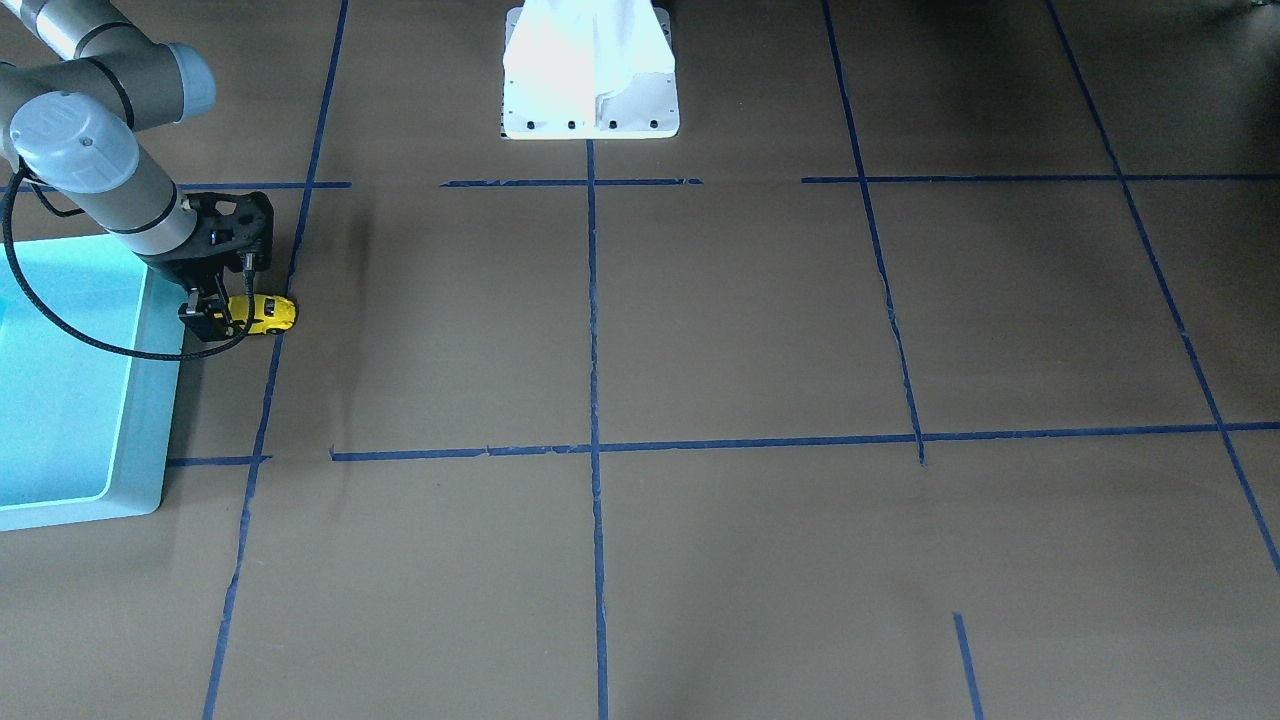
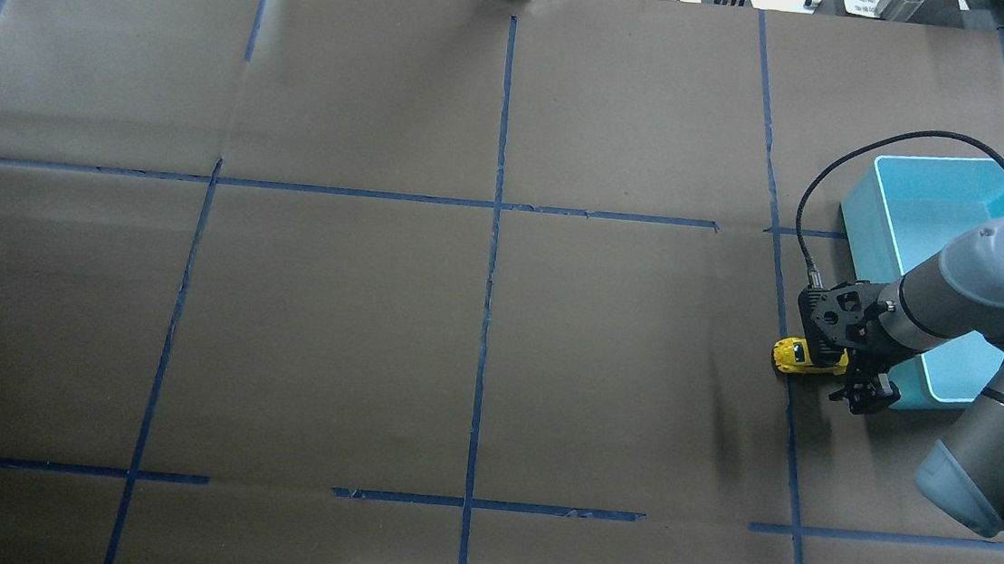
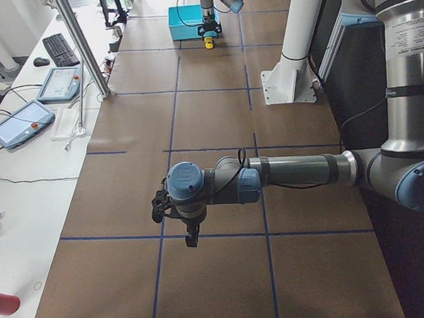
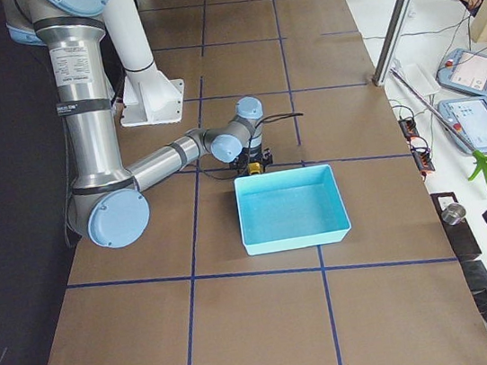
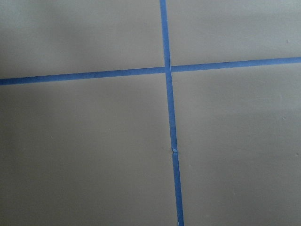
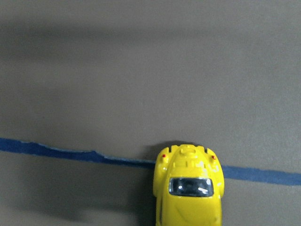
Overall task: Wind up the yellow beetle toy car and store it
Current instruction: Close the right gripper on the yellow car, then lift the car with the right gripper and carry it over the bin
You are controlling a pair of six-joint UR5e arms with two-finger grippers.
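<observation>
The yellow beetle toy car (image 1: 270, 313) stands on the brown table on a blue tape line, just beside the turquoise bin (image 1: 160, 420). It also shows in the overhead view (image 2: 792, 354) and fills the bottom centre of the right wrist view (image 6: 189, 188). My right gripper (image 1: 232, 318) reaches down over the car's end nearest the bin and is open; it also shows in the overhead view (image 2: 829, 365). My left gripper (image 3: 192, 239) hovers over bare table far from the car. It shows only in the left side view, so I cannot tell whether it is open or shut.
The turquoise bin (image 2: 861, 224) is empty and lies right of the car in the overhead view. The white robot base (image 1: 590, 100) stands at the table's middle edge. Blue tape lines (image 5: 169, 117) cross the brown table. A black cable (image 2: 839, 166) loops over the bin.
</observation>
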